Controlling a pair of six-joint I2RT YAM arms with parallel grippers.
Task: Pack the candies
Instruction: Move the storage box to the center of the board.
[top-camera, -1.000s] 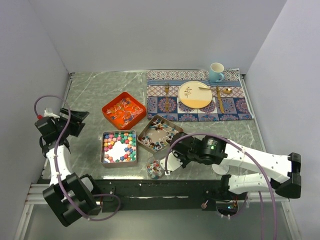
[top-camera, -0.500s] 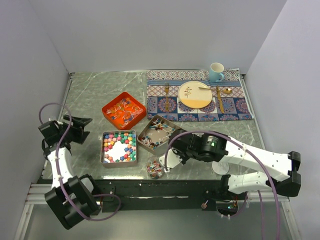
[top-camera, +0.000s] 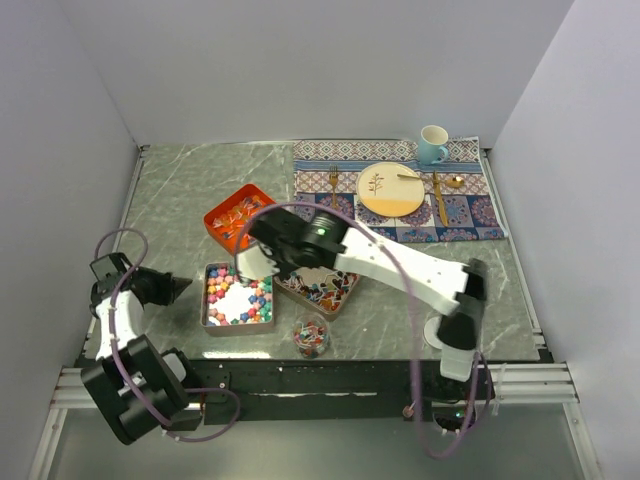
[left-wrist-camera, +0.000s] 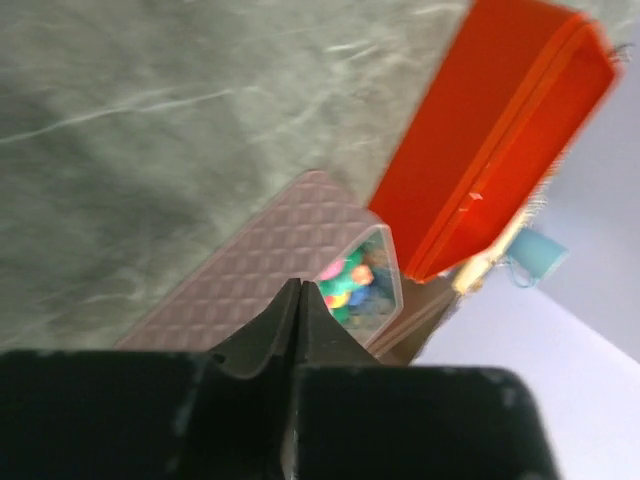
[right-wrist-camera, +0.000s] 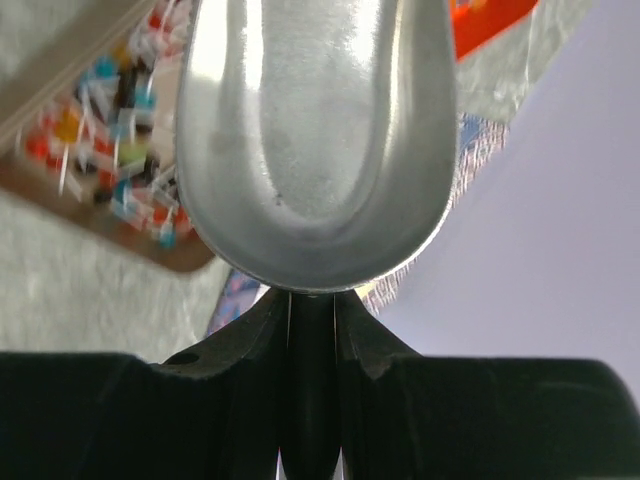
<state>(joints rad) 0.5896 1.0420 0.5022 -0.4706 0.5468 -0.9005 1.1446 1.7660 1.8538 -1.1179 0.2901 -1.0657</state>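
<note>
**Moving empty: metal scoop (right-wrist-camera: 315, 140) clamped in the right gripper (right-wrist-camera: 310, 315)**

The scoop is pinched by its handle between the closed fingers of the right gripper. Its bowl is seen from the right wrist with nothing in it. The right arm is stretched leftward across the table (top-camera: 180, 190), and its wrist is moving above the spot where the three trays meet.

The left gripper (left-wrist-camera: 295, 295) is held low, just left of the square tin (top-camera: 206, 322) and pointed at it. Its fingers are pressed together with nothing between them.

The candies (top-camera: 215, 290) are spread over four containers:
- Chunky coloured lumps (top-camera: 262, 292) are ringed round a bare white centre in the square tin.
- Slim wrapped pieces (top-camera: 245, 212) are held in the orange tray (top-camera: 212, 222) behind the tin.
- More wrapped pieces are held in the brown tray (top-camera: 335, 310) to the tin's right, which is partly hidden by the arm.
- A few more are seen in a small clear cup (top-camera: 311, 337) near the front edge.

A patterned placemat (top-camera: 470, 215) is laid at the far right, and a plate (top-camera: 390, 190), a mug (top-camera: 432, 145) and cutlery are set on it.
</note>
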